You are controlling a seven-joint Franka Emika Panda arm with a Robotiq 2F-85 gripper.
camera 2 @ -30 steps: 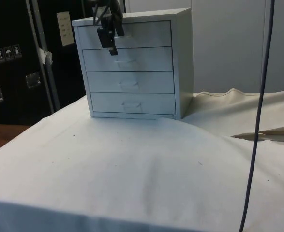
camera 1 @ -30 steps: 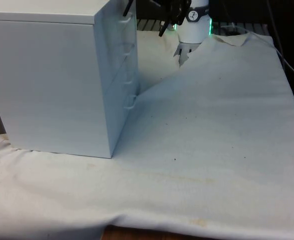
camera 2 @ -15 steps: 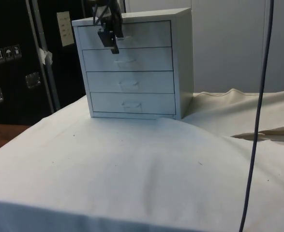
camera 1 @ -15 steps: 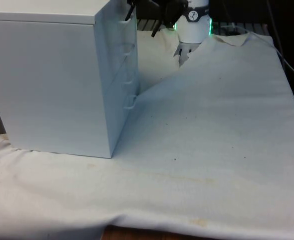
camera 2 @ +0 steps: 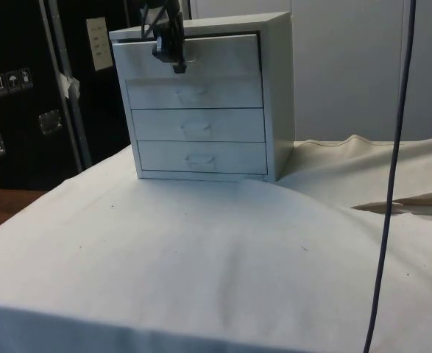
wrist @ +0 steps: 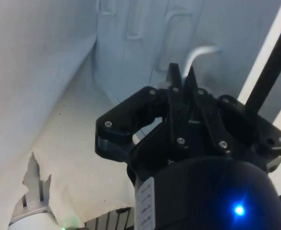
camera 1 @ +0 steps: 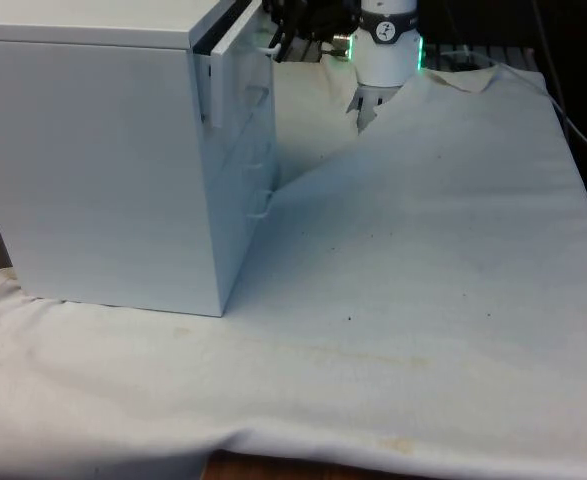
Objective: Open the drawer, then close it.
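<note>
1. The top drawer (camera 1: 235,50) is seen slightly pulled out of the chest (camera 1: 103,160), which fills the upper left of the front view and stands upper centre in the side view. A dark gap is visible along the drawer's upper edge there (camera 2: 190,53).
2. The drawer's handle (wrist: 197,52), a pale bent bar, is shown in the wrist view just ahead of the fingertips.
3. The gripper (wrist: 182,79) is held at that handle with the fingers drawn narrow, almost together. The handle appears to be hooked or pinched, but an actual grip cannot be confirmed. The gripper is also seen at the drawer front, upper left in the side view (camera 2: 173,55), and at the top edge of the front view (camera 1: 283,30).
4. The opening step is judged to be in hand, with only a small part of the travel done and the closing step not yet begun.
5. A straight pull away from the chest face is called for next, so that the drawer is not skewed in its runners and the handle is not lost.
6. Three lower drawers (camera 2: 197,125) are shown shut beneath.
7. The cloth (camera 1: 423,250) is rumpled into a ridge near the chest, and a black cable (camera 2: 392,184) hangs at the right of the side view. Neither is judged to lie in the drawer's path.
</note>
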